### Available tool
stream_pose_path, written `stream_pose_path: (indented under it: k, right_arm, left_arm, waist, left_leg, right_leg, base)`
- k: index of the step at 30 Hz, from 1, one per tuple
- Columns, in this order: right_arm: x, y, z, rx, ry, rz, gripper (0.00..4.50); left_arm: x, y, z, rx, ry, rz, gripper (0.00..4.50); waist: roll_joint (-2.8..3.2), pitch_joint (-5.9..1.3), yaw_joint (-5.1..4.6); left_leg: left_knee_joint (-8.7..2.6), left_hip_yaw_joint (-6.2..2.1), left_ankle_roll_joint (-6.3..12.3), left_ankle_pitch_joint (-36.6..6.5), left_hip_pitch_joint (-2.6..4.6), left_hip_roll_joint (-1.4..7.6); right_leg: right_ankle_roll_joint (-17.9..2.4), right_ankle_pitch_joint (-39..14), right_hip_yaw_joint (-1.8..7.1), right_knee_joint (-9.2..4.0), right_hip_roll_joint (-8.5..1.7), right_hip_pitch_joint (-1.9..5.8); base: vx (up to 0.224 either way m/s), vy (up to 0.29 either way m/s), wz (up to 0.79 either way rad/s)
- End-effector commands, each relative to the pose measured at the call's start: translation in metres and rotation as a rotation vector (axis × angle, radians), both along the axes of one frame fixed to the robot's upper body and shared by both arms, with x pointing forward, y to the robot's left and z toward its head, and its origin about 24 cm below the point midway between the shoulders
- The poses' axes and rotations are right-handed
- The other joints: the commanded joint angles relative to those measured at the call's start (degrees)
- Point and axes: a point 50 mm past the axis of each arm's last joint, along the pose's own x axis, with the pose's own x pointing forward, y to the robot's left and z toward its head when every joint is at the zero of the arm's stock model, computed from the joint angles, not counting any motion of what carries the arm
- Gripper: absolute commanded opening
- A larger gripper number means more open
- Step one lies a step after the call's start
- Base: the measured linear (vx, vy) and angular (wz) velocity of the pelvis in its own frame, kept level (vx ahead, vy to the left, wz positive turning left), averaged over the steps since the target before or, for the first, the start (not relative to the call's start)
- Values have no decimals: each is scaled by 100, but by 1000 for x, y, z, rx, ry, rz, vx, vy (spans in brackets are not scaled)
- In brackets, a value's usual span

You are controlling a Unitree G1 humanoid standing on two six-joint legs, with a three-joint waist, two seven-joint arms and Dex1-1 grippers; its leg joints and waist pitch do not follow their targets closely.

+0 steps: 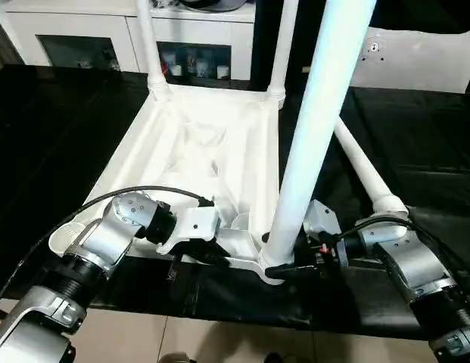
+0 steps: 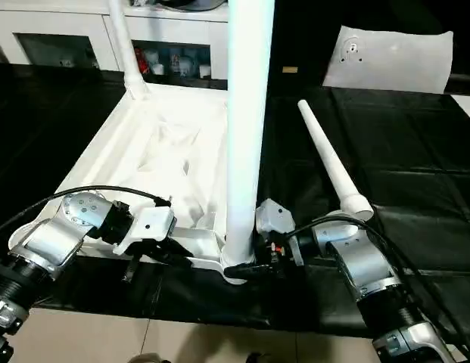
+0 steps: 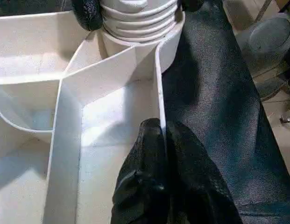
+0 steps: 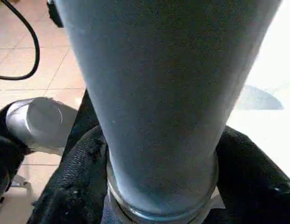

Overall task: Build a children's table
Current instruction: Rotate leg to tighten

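Note:
The children's table top (image 1: 197, 144) lies upside down on the black cloth, ribs facing up. Two legs (image 1: 147, 45) (image 1: 284, 45) stand in its far corner sockets. A third leg (image 1: 318, 128) stands upright in the near right socket. My right gripper (image 1: 284, 265) is at that leg's base, and in the right wrist view its black fingers (image 4: 84, 158) press on both sides of the leg (image 4: 159, 93). My left gripper (image 3: 161, 128) is shut on the thin near rim wall (image 3: 156, 79) of the top, just left of that socket. A fourth leg (image 2: 329, 162) lies loose on the cloth to the right.
A white cabinet (image 1: 83, 38) with glass doors stands behind the black-covered bench (image 1: 53, 136). A white panel (image 2: 390, 57) leans at the back right. The bench's near edge runs just below my grippers, with tiled floor (image 1: 219, 340) beyond it.

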Motion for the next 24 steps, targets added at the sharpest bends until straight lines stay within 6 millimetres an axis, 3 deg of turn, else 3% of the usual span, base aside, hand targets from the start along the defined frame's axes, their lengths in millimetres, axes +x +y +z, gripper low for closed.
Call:
stream_pose_path:
  k: [1,6,11,13,15,16,17,18,19,21,22,23,24]
  right_arm:
    - [-1,0,1,14,19,15,278]
    - [-7,11,-3,114,66,-102,273]
    - [-6,29,-12,157,79,-286,272]
    - [-1,48,-20,171,91,-466,272]
    - [0,53,-21,179,106,-524,272]
    - [3,61,-23,187,119,-597,272]
    - [8,70,-25,192,142,-694,272]
    - [11,76,-27,190,154,-750,272]
    - [14,81,-28,181,162,-806,272]
    - [19,89,-28,175,167,-855,272]
    - [21,92,-28,167,170,-877,272]
    - [23,96,-28,156,181,-920,272]
    - [25,103,-26,179,206,-938,272]
  left_arm:
    - [-5,-4,-6,43,25,-70,0]
    - [2,-4,-7,-19,6,124,0]
    - [3,-14,-6,-100,16,272,0]
    - [6,-25,-7,-154,5,433,0]
    - [7,-29,-7,-166,-3,474,0]
    - [9,-36,-7,-190,-13,541,0]
    - [11,-46,-6,-221,-20,620,0]
    - [12,-52,-5,-240,-24,668,0]
    - [13,-58,-3,-257,-29,711,0]
    - [18,-65,0,-283,-52,788,0]
    - [20,-67,2,-291,-60,816,0]
    - [21,-71,4,-298,-68,847,0]
    - [22,-78,9,-311,-84,877,0]
  waist:
    - [-36,-363,-42]
    - [-28,-343,-36]
    - [-19,-263,-103]
    - [-29,-198,-250]
    - [-26,-198,-330]
    - [-22,-204,-439]
    - [7,-199,-479]
    - [47,-183,-567]
    - [79,-169,-668]
    - [109,-181,-740]
    - [146,-155,-790]
    - [122,-158,-816]
    - [94,-140,-848]
  left_leg:
    - [-386,7,623,-186,-77,258]
    - [-405,4,541,-263,-75,274]
    - [-443,11,291,-895,-36,199]
    - [-439,-18,101,-1315,-9,147]
    - [-412,-44,73,-1499,7,102]
    - [-412,-77,93,-1585,-37,110]
    - [-421,-88,93,-1646,-17,134]
    - [-401,-99,90,-1853,39,143]
    - [-427,-147,113,-2155,55,195]
    - [-508,-214,134,-2478,-1,300]
    - [-619,-258,132,-2952,-8,428]
    - [-615,-248,115,-2997,15,403]
    - [-533,-178,74,-2850,95,265]
  right_leg:
    - [-937,-1405,436,-315,-420,393]
    - [-891,-1531,436,-349,-432,394]
    - [-437,-2795,381,-548,-421,358]
    - [-99,-3537,274,-673,-389,324]
    - [143,-3864,191,-763,-389,328]
    - [318,-3902,141,-811,-397,364]
    - [293,-3841,119,-828,-400,354]
    - [281,-3831,22,-913,-392,324]
    - [289,-3691,-81,-941,-398,378]
    - [310,-3363,-88,-857,-396,483]
    - [212,-2895,-13,-722,-424,525]
    - [176,-2889,19,-722,-443,498]
    - [100,-3221,11,-843,-496,386]
  base:
    - [0,0,0]
    - [0,0,0]
    - [0,0,0]
    - [0,0,0]
    - [0,0,0]
    - [0,0,0]
    - [0,0,0]
    - [0,0,0]
    - [0,0,0]
    - [-6,27,-3]
    - [-12,54,-5]
    - [0,0,0]
    - [0,0,0]
